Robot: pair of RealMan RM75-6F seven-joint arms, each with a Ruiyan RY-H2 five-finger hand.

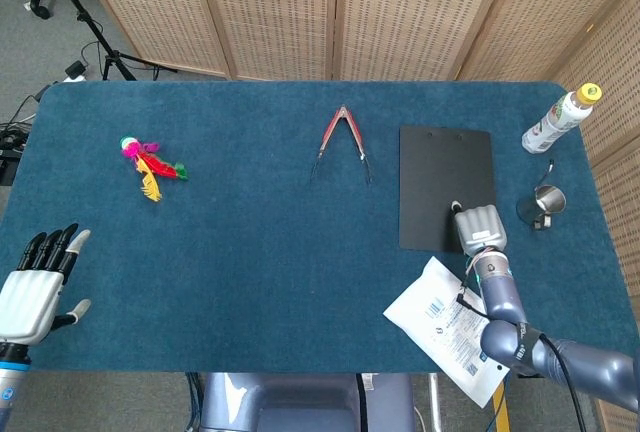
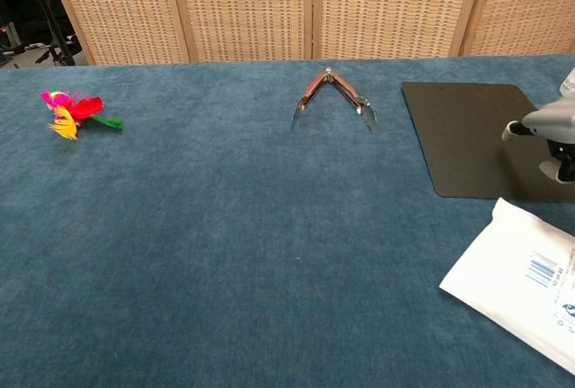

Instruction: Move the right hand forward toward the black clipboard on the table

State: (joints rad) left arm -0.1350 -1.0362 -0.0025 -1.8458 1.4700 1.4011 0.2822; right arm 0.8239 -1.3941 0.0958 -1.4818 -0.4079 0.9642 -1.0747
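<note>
The black clipboard [image 1: 446, 182] lies flat at the right of the blue table, also seen in the chest view [image 2: 472, 132]. My right hand [image 1: 478, 228] hovers over the clipboard's near right corner, palm down and holding nothing. In the chest view the right hand [image 2: 550, 132] shows at the frame's right edge, thumb pointing left and a finger hanging down just above the board. My left hand [image 1: 35, 282] sits at the table's near left corner with its fingers spread, holding nothing.
A white packet [image 1: 450, 327] lies just behind the right hand at the near edge. A metal cup [image 1: 545, 202] and a bottle [image 1: 560, 118] stand right of the clipboard. Red tongs [image 1: 341, 137] lie mid-table, and a feather toy [image 1: 150, 164] at the left.
</note>
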